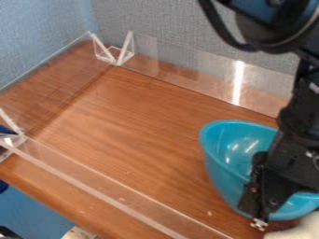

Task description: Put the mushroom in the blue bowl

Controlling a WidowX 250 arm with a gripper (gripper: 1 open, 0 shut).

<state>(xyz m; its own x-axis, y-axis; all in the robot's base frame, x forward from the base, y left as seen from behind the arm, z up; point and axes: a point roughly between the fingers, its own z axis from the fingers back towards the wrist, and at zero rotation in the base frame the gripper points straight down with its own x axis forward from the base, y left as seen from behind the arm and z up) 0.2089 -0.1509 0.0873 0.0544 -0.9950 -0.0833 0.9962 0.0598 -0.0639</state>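
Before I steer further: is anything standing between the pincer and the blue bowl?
Nothing visible; the pincer already overlaps the right side of the blue bowl, though I can't tell whether they touch.

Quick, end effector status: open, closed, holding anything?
End effector: down at the near side of the blue bowl; whether it is open or closed, or gripping anything, cannot be told from this view.

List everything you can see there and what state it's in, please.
Blue bowl: looks tipped, partly hidden by the arm.
Fingers: against the bowl, open or shut unclear.
Mushroom: not clearly identifiable.
White wire-like holder: standing at the table's far edge.
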